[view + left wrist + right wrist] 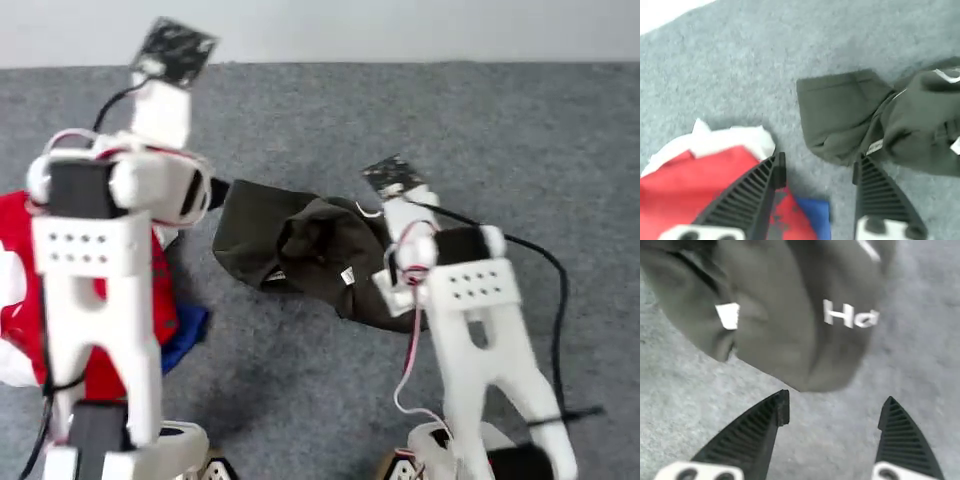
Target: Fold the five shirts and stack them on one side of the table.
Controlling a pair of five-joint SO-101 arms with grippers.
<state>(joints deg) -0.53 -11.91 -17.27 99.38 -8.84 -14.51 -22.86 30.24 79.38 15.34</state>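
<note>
Right wrist view: dark shirt (pixel 790 315) lies just beyond the spread right pincer (pixel 836 396).

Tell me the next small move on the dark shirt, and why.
Probably lower the right gripper onto the near edge of the dark shirt and pinch it. The shirt lies crumpled between the arms, not yet folded. Both grippers are open and empty, with the left gripper beside its flatter corner. Pulling an edge out should start to flatten it.

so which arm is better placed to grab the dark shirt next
Probably right: the right end effector, open, hangs just off the dark olive shirt. The left end effector, also open, sits between that shirt and the red shirt.
</note>
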